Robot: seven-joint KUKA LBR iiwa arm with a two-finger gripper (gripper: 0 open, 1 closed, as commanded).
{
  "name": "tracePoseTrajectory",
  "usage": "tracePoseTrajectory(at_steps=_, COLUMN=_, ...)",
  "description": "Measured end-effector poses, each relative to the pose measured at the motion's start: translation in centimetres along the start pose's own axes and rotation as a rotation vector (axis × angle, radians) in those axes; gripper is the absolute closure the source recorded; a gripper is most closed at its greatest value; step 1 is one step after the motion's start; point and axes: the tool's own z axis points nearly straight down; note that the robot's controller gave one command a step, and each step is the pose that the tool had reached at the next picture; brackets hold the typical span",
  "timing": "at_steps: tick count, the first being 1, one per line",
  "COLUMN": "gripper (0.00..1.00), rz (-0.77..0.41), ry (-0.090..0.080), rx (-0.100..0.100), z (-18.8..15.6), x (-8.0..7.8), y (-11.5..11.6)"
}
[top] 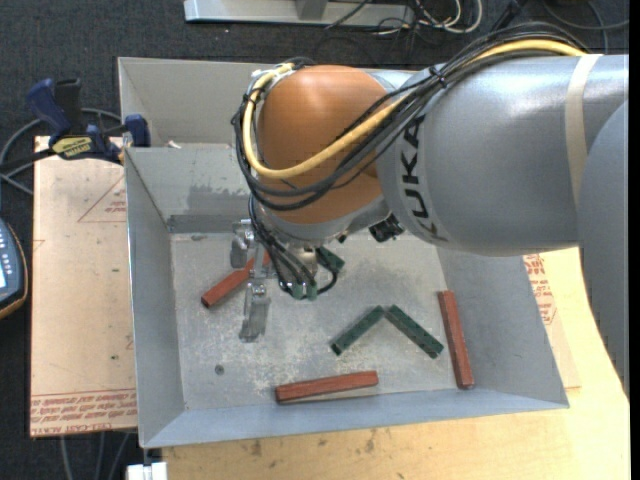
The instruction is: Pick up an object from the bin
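Fingers (256, 308) apart or together I cannot tell, gripper (253, 324) low just right of short red-brown stick (220, 290), two green sticks (358, 330) farther right of it.

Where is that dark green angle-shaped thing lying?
In the camera view, the dark green angle lies right of centre in the bin, between the pincer on its left and the red-brown stick by the right wall.
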Motion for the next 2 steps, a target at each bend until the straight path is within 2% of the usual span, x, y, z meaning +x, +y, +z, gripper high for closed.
tracePoseTrajectory(at_steps=1, gripper=0.0, rz=0.172, ry=-0.009, rx=0.0, z=5.0, x=-8.5, y=-4.7)
tracePoseTrajectory(at_steps=2, gripper=0.0, rz=-0.107, ry=-0.006, rx=-0.001, z=15.6, x=-11.2, y=0.0)
